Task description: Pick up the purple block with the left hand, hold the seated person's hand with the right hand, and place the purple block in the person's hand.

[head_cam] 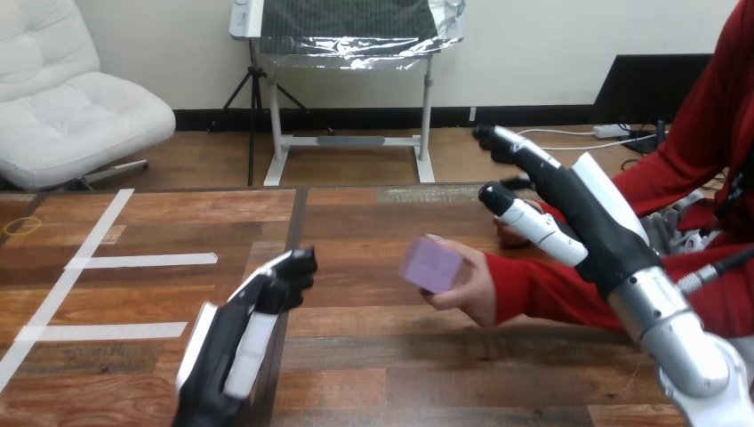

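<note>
The purple block point(431, 265) sits right of centre in the frame, in the fingers of the person's hand point(464, 286), which reaches in from the right above the wooden table point(373, 356). At lower left the left hand point(252, 322) hovers well above the table, fingers loosely bent, holding nothing. At the right, the right hand point(569, 209) stretches above the person's red sleeve point(542, 289), fingers and thumb straight, gripping nothing.

Black-and-white robot hand point(597, 222), silver forearm point(677, 331)
</note>
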Robot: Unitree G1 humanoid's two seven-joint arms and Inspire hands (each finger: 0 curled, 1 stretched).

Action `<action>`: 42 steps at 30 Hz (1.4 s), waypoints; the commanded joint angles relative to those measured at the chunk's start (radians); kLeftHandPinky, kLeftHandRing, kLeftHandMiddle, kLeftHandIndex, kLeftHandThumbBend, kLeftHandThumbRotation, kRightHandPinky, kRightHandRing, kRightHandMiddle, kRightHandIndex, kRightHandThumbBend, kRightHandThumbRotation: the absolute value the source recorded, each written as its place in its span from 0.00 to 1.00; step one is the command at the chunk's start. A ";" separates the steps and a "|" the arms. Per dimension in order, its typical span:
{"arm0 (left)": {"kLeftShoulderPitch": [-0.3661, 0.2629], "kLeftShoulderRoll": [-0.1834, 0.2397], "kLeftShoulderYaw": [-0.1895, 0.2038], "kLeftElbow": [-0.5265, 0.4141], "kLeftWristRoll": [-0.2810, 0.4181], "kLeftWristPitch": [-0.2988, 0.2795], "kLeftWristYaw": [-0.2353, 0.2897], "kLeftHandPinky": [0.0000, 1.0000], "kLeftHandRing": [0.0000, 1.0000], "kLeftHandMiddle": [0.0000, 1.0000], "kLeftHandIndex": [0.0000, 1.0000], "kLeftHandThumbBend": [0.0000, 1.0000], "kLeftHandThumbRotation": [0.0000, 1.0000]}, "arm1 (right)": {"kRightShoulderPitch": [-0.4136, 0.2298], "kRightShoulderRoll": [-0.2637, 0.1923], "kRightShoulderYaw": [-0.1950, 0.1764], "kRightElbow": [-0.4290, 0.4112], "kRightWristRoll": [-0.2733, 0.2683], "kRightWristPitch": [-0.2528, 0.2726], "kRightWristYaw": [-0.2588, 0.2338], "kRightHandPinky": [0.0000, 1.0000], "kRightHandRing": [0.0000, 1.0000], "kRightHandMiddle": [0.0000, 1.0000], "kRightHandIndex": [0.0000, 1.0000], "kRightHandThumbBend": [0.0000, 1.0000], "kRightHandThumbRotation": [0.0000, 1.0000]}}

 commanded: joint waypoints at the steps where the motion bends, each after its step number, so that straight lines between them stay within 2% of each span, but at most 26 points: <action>1: 0.026 0.005 0.014 -0.141 -0.021 -0.062 -0.004 0.81 0.80 0.79 0.76 0.74 1.00 | 0.033 0.057 -0.057 -0.166 0.075 -0.081 -0.035 0.89 0.93 0.93 0.93 0.88 1.00; 5: 0.061 0.014 0.015 -0.193 -0.045 -0.066 -0.021 0.78 0.78 0.77 0.75 0.74 1.00 | 0.085 0.092 -0.046 -0.236 0.142 -0.087 -0.014 0.89 0.93 0.94 0.93 0.91 1.00; 10: 0.090 0.026 0.018 -0.232 -0.064 -0.071 -0.039 0.75 0.77 0.76 0.75 0.74 1.00 | 0.135 0.114 -0.027 -0.280 0.178 -0.116 0.006 0.88 0.91 0.93 0.92 0.89 1.00; 13: 0.111 0.029 0.017 -0.266 -0.083 -0.074 -0.050 0.74 0.77 0.76 0.75 0.73 1.00 | 0.175 0.138 -0.011 -0.319 0.188 -0.106 0.005 0.88 0.92 0.93 0.92 0.90 1.00; 16: 0.130 0.035 0.017 -0.298 -0.087 -0.073 -0.058 0.74 0.77 0.77 0.77 0.73 1.00 | 0.201 0.155 0.011 -0.337 0.217 -0.123 0.029 0.90 0.93 0.94 0.92 0.88 1.00; 19: 0.139 0.037 0.016 -0.322 -0.098 -0.083 -0.067 0.74 0.77 0.78 0.78 0.72 1.00 | 0.228 0.197 0.022 -0.339 0.212 -0.163 0.010 0.89 0.91 0.92 0.91 0.86 1.00; 22: 0.151 0.029 0.015 -0.349 -0.096 -0.088 -0.061 0.73 0.78 0.79 0.79 0.71 1.00 | 0.245 0.216 0.045 -0.321 0.236 -0.192 0.041 0.88 0.90 0.91 0.90 0.84 1.00; 25: 0.163 0.020 0.007 -0.387 -0.103 -0.078 -0.059 0.73 0.78 0.79 0.80 0.71 1.00 | 0.288 0.229 0.067 -0.363 0.249 -0.158 0.051 0.88 0.90 0.91 0.91 0.85 1.00; 28: 0.169 0.009 -0.002 -0.412 -0.116 -0.083 -0.060 0.72 0.78 0.80 0.80 0.70 1.00 | 0.314 0.252 0.083 -0.349 0.253 -0.197 0.060 0.88 0.90 0.90 0.91 0.82 1.00; 35: 0.193 0.004 -0.024 -0.474 -0.160 -0.067 -0.072 0.73 0.78 0.80 0.80 0.71 1.00 | 0.355 0.276 0.112 -0.334 0.276 -0.197 0.098 0.92 0.91 0.91 0.91 0.80 1.00; 42: 0.206 0.003 -0.036 -0.525 -0.154 -0.061 -0.068 0.73 0.77 0.80 0.80 0.71 1.00 | 0.378 0.300 0.125 -0.283 0.280 -0.223 0.130 0.95 0.92 0.91 0.91 0.77 1.00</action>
